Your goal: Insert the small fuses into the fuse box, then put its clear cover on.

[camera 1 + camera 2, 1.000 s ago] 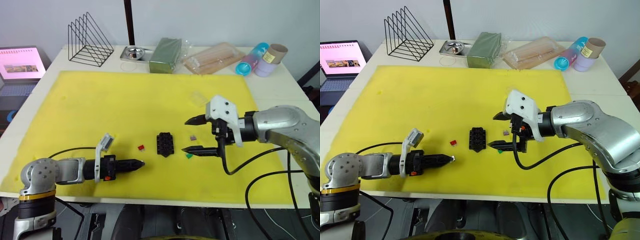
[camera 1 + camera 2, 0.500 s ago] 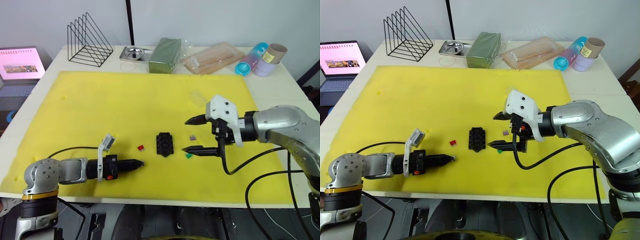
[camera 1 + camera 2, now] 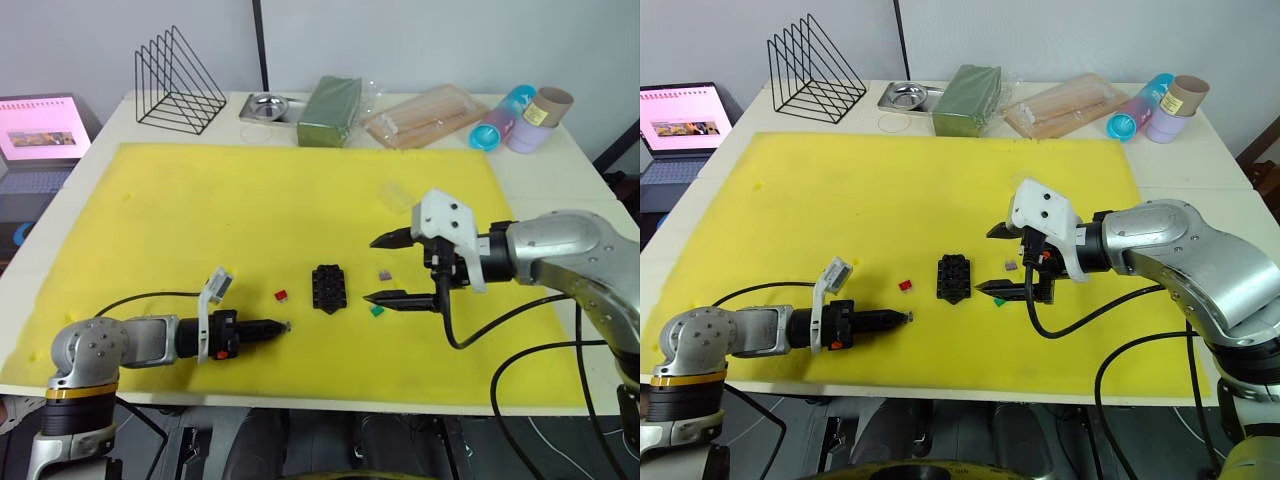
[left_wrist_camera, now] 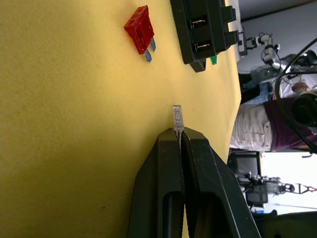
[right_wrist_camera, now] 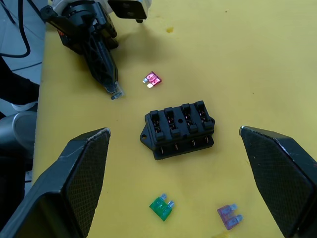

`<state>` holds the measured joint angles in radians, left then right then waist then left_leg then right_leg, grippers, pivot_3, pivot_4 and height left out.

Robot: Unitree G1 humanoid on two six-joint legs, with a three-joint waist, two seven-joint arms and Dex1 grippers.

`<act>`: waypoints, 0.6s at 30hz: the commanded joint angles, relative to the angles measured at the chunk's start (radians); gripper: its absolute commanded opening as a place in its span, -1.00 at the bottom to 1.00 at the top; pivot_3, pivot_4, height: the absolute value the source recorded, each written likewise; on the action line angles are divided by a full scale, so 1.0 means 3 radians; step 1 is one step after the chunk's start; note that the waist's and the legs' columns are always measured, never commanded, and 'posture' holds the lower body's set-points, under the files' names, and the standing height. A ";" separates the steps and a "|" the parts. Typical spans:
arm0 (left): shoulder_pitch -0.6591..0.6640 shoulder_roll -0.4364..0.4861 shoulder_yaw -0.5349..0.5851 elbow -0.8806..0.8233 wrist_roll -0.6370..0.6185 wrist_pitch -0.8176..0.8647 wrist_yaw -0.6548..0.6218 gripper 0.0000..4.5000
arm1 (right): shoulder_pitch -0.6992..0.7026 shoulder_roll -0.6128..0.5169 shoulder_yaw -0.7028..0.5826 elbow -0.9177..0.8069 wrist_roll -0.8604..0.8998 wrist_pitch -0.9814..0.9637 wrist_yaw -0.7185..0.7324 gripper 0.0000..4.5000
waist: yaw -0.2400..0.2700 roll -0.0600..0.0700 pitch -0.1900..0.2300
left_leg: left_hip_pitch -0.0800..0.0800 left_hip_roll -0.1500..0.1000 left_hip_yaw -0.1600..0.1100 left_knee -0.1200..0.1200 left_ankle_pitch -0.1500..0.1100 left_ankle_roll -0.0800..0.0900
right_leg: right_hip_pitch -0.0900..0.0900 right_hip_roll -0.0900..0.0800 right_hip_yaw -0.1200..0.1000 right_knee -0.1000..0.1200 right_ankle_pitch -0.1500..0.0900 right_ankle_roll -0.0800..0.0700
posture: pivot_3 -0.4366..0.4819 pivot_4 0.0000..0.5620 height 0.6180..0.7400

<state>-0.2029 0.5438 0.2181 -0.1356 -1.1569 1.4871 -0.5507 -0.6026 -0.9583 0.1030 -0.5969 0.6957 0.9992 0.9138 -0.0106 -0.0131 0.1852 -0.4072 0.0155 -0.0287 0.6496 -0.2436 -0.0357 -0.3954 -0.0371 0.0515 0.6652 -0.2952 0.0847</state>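
The black fuse box point(image 3: 329, 288) lies mid-front on the yellow mat point(image 3: 250, 200). Left of it is a red fuse point(image 3: 282, 295). A purple fuse point(image 3: 385, 274) and a green fuse point(image 3: 377, 311) lie to its right. My left gripper point(image 3: 285, 326) lies low on the mat just in front of the red fuse, shut on the grey fuse point(image 4: 177, 118), which sticks out past the tips. My right gripper point(image 3: 369, 270) hangs open just right of the box, its fingers either side of the purple and green fuses. The clear cover point(image 3: 396, 196) rests on the mat behind my right gripper.
Along the table's back edge stand a black wire rack point(image 3: 178, 80), a small metal tray point(image 3: 268, 105), a green packet point(image 3: 332, 108), a clear bag of sticks point(image 3: 428, 113) and some cups point(image 3: 515, 118). A laptop point(image 3: 40, 128) sits off the table's left side.
My left gripper has come down a little to the mat and shut on the grey fuse. The right arm, box and other fuses have not moved.
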 commanded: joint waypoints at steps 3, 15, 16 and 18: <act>0.0066 0.0062 -0.0033 0.0118 0.0242 -0.0155 0.0064 -0.99 | -0.0066 -0.0022 -0.0030 -0.0087 -0.0025 -0.0052 0.0024 1.00 | 0.0001 0.0000 0.0000 | 0.0000 0.0000 0.0000 0.0000 0.0000 0.0000 | 0.0000 0.0000 0.0000 0.0000 0.0000 0.0000 | -0.05 -0.47 1.00; -0.0004 0.0469 -0.0110 -0.0678 0.0615 -0.1684 -0.1338 -0.99 | -0.0126 0.0027 -0.0361 0.0068 0.0467 0.0391 -0.0002 1.00 | 0.0011 -0.0009 0.0006 | -0.0009 0.0001 -0.0001 -0.0004 0.0005 -0.0009 | -0.0008 -0.0012 -0.0005 -0.0002 -0.0006 -0.0012 | -0.05 -0.47 1.00; -0.0102 0.0549 -0.0190 -0.0721 0.0723 -0.1858 -0.1501 -0.99 | -0.0182 0.0042 -0.0428 0.0106 0.0596 0.0492 -0.0009 1.00 | 0.0010 -0.0008 0.0006 | -0.0011 0.0000 0.0001 -0.0004 0.0006 -0.0010 | -0.0008 -0.0015 -0.0005 -0.0005 -0.0006 -0.0012 | -0.05 -0.47 1.00; -0.0356 0.0632 -0.0341 -0.0744 0.0912 -0.2155 -0.1733 -0.99 | -0.0330 0.0084 -0.0533 0.0191 0.0869 0.0710 -0.0038 1.00 | 0.0000 -0.0006 0.0007 | -0.0013 -0.0004 0.0009 -0.0009 0.0005 -0.0010 | -0.0007 -0.0022 -0.0003 -0.0014 -0.0006 -0.0012 | -0.05 -0.47 1.00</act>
<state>-0.2809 0.7247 0.1495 -0.3245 -0.9235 0.9185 -1.0040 -0.6624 -0.9416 0.0016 -0.5425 0.8826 1.1716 0.9077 -0.0105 -0.0148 0.1873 -0.4111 0.0139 -0.0246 0.6464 -0.2420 -0.0387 -0.3972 -0.0447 0.0509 0.6590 -0.2970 0.0813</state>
